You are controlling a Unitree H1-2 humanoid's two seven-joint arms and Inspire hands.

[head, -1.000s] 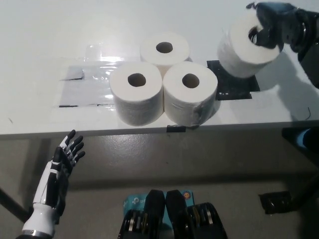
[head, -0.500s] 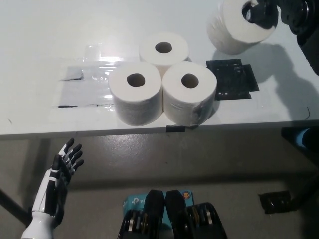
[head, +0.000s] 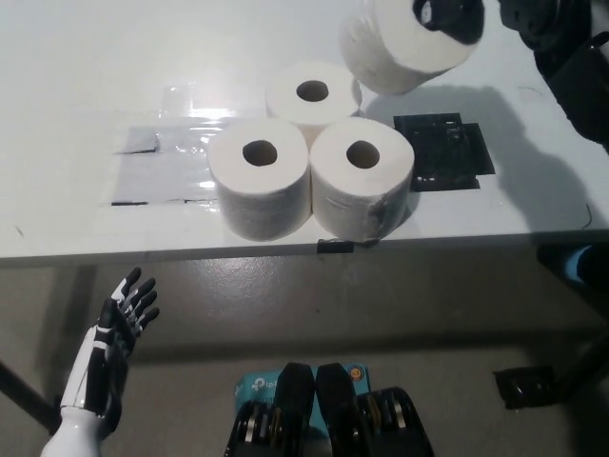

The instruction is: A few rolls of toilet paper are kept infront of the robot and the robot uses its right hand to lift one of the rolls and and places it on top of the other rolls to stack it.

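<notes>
Lifted roll [head: 400,48] moved left, right robot hand [head: 457,14] gripping.

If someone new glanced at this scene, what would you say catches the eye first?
The lifted toilet paper roll at the top, held in the air by the black right hand, just beyond the three rolls clustered upright on the white table. Next, the black patch to their right, and the white left hand resting open at lower left.

My black right hand [head: 457,14] is raised at the upper right, fingers gripping; my white left hand [head: 119,328] rests low, fingers spread.
</notes>
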